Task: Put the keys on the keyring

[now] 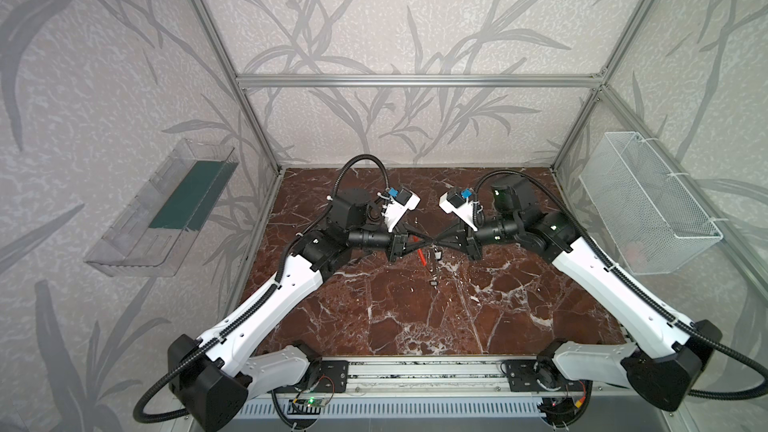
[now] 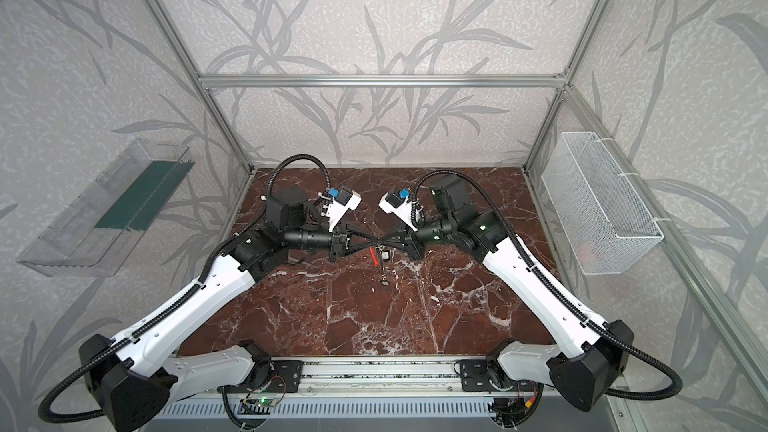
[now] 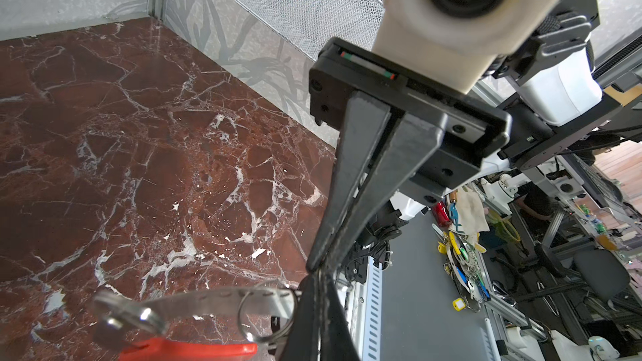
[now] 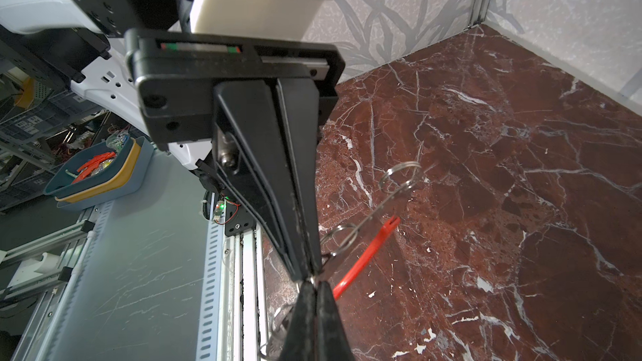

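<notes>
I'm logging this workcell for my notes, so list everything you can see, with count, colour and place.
keyring: one, grey with red arc, held up mid-table by the left hand.
hanging key: one, black tag, just below the hands' tips.
lower key: one, black tag, hanging below the other key.
table: one, red-brown marble, cell floor.
wire basket: one, white, right wall.
clear tray: one, transparent with green insert, left wall.
left hand: one, black, shut on the keyring.
right hand: one, black, shut, tip to tip with the left.
</notes>
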Tool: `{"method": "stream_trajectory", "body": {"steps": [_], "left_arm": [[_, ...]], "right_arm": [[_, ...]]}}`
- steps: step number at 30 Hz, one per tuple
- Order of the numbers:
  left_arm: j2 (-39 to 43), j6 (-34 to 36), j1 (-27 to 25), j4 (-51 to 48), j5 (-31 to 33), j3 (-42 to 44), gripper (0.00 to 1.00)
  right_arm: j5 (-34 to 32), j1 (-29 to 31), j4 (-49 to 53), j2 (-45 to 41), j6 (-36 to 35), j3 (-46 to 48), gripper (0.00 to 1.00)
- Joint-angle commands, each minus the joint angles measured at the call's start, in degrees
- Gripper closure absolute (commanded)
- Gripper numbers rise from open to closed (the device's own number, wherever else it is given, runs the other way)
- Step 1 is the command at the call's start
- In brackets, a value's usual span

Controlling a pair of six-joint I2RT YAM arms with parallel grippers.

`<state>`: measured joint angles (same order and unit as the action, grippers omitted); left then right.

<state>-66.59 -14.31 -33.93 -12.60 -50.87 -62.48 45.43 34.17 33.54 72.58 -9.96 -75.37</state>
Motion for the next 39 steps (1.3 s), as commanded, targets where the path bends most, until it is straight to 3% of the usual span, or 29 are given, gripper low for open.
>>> {"method": "stream_trajectory", "body": {"steps": [1,5,9,19,31,39], "left_arm": [[2.88,-1.71,-0.96,8.11,3.36,2.4,1.0],[5.29,-4.32,-0.9,16.35,7.95,5.54,1.0],[6.18,-7.2,-0.94,24.32,10.98,7.56,1.0],[3.78,-17.68,-0.91,43.85,15.43,10.28,1.0],[1.79,-20.11,-0.9,45.94,14.74,9.06,1.0],[1.82,-19.84,-0.93,44.24,15.81,8.54,1.0]], "right_arm": [[0.04,-0.69,-7.28,-2.73,3.7,1.94,0.83],[0.69,-4.17,-14.92,-5.56,10.41,6.2,0.75],[0.8,-7.59,-25.97,-9.02,19.44,12.22,0.74],[1.55,-7.8,-49.97,-10.65,37.64,20.5,0.66],[-0.2,-5.1,-52.54,-9.36,37.07,19.55,0.61],[-16.68,3.09,-41.28,-13.06,21.49,19.43,0.62]]}}
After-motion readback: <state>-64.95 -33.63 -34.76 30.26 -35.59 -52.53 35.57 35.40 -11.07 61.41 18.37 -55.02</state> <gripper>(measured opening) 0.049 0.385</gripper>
